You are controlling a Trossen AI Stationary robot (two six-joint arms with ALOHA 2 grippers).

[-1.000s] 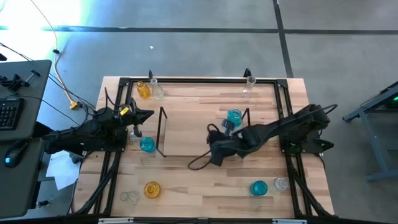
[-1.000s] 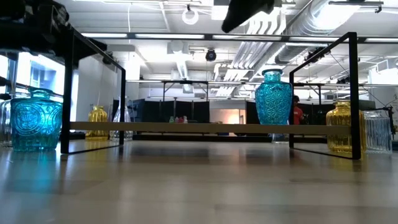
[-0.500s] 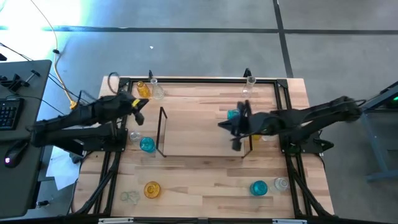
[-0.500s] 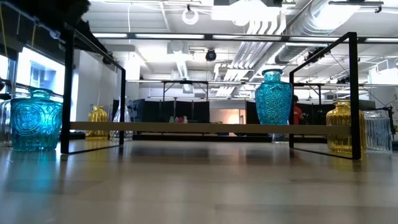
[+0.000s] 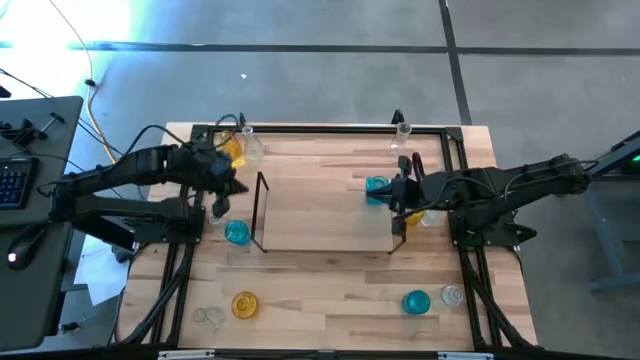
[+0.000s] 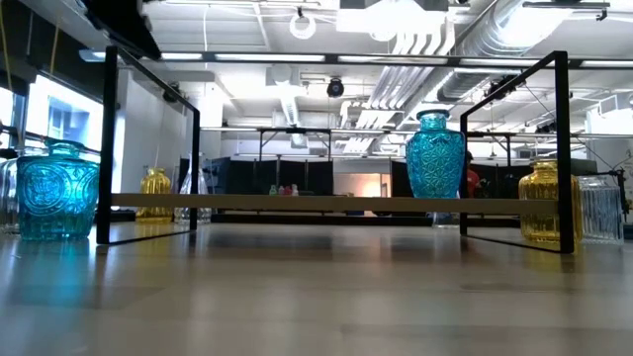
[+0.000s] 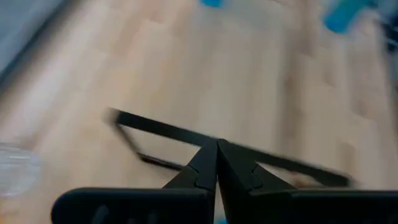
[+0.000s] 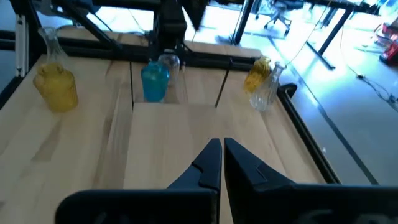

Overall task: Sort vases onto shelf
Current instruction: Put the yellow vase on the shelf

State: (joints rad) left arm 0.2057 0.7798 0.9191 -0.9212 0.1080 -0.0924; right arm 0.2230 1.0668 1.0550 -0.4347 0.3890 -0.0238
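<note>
The shelf [image 5: 325, 215] sits mid-bench [image 5: 330, 300] with one blue vase [image 5: 376, 187] on its right end. The right gripper [image 5: 403, 190], fingers together and empty, hovers just beside that vase. The left gripper [image 5: 222, 188], fingers together, hangs near the shelf's left frame, above another blue vase [image 5: 237, 233].

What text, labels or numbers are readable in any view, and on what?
None readable in any view.
The turquoise vase on the shelf has embossed patterns, no lettering.
The keyboard beside the table has keys too small to read.
The left gripper and right gripper carry no visible markings.
</note>
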